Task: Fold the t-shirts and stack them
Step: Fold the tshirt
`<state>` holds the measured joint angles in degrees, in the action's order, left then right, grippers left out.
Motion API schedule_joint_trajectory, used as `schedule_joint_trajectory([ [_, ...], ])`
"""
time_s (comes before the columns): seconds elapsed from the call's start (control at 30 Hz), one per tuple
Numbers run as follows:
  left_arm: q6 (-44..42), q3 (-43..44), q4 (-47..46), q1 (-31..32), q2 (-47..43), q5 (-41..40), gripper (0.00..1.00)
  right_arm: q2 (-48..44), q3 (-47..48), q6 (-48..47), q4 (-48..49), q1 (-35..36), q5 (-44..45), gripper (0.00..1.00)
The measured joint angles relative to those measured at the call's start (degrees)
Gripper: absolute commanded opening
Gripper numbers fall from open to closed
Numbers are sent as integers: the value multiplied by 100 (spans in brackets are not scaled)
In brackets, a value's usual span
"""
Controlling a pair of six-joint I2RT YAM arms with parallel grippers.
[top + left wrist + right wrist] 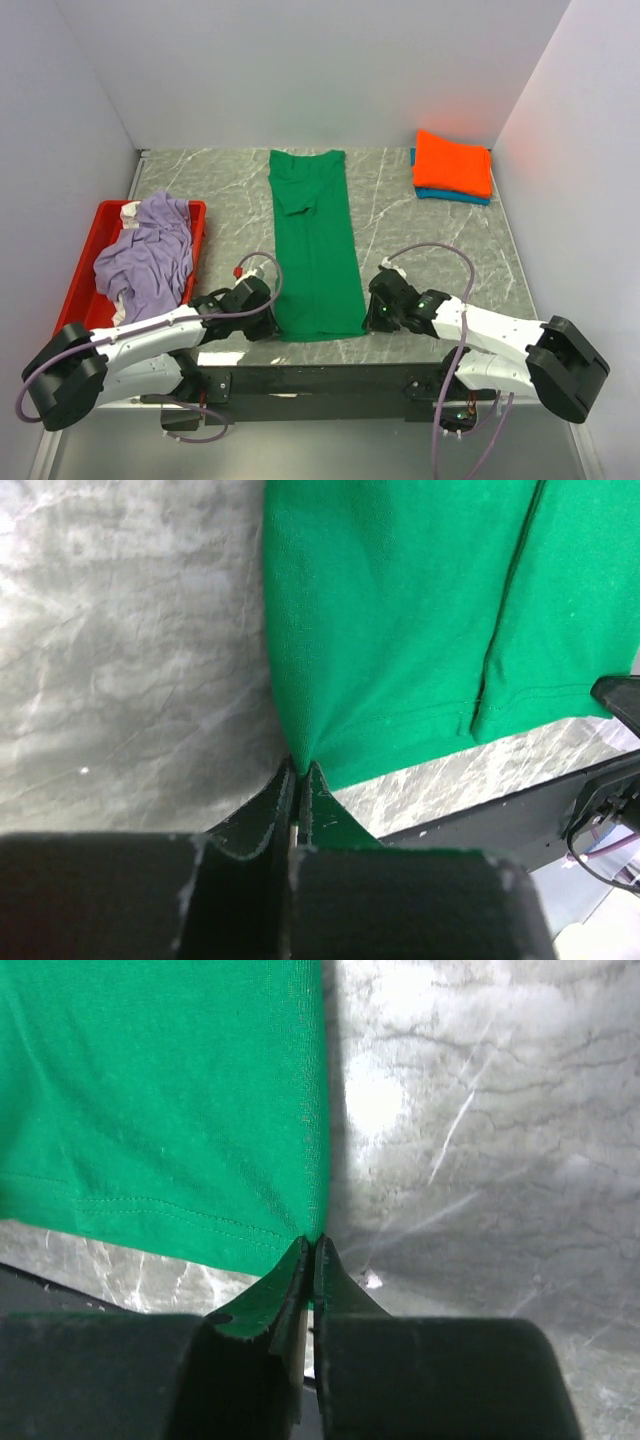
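Observation:
The green t-shirt (315, 245) lies as a long narrow strip down the middle of the table, collar end far, hem near me. My left gripper (268, 322) is shut on its near left hem corner (300, 750). My right gripper (372, 318) is shut on its near right hem corner (315, 1228). The orange t-shirt (453, 162) lies folded on the folded blue t-shirt (452, 195) at the far right. The lavender t-shirt (150, 255) lies crumpled in the red tray (85, 275) at the left.
The table's dark front edge (320, 352) runs just in front of the green hem. White walls close in the back and both sides. Purple cables loop over both arms.

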<state>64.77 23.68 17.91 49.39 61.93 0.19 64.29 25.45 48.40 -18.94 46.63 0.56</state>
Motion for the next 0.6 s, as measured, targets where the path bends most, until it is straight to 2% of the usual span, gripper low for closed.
schedule_joint_trajectory([
  [0.2,2,-2,304,92,-269,2,1,-304,-170,50,-50,44,-197,0],
  [0.23,2,-7,352,127,-323,2,3,-361,-205,76,-68,94,-223,0],
  [0.27,7,-13,402,168,-372,2,7,-424,-236,114,-90,153,-260,0],
  [0.3,13,-26,431,212,-420,7,17,-490,-260,151,-116,214,-286,0],
  [0.37,50,-55,483,304,-501,11,24,-599,-299,208,-129,308,-330,0],
  [0.4,72,-70,527,343,-535,17,34,-638,-328,236,-129,339,-345,1],
  [0.43,74,-85,566,369,-564,17,39,-658,-350,258,-140,356,-361,4],
  [0.5,105,-96,726,400,-671,20,48,-660,-398,297,-146,365,-378,17],
  [0.53,129,-96,802,409,-748,17,50,-662,-424,321,-162,365,-387,26],
  [0.6,212,-96,957,411,-944,13,51,-702,-461,374,-186,365,-424,32],
])
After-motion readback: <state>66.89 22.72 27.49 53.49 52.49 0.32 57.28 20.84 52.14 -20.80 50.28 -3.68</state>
